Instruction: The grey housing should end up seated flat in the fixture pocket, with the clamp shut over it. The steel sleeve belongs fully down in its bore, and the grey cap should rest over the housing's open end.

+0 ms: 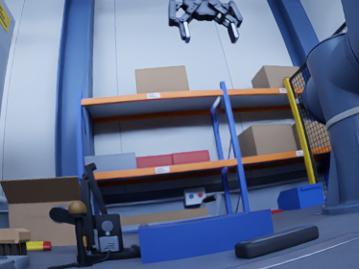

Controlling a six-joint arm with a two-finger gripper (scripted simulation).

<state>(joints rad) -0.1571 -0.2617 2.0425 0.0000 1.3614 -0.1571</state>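
My gripper [207,31] hangs high at the top of the scene, far above the work surface, with nothing between its fingers. Low on the left stands the fixture [106,233], a dark block with a grey face plate, and its clamp lever [77,211] with a brown ball knob rises beside it. I cannot make out the grey housing, the steel sleeve or the grey cap from this low angle. The gripper is open and empty.
A blue panel [206,234] stands on the surface right of the fixture, with a black bar [277,240] lying further right. A cardboard box [41,209] sits at left beside a red-and-yellow cylinder [38,246]. The robot's base [336,110] fills the right edge.
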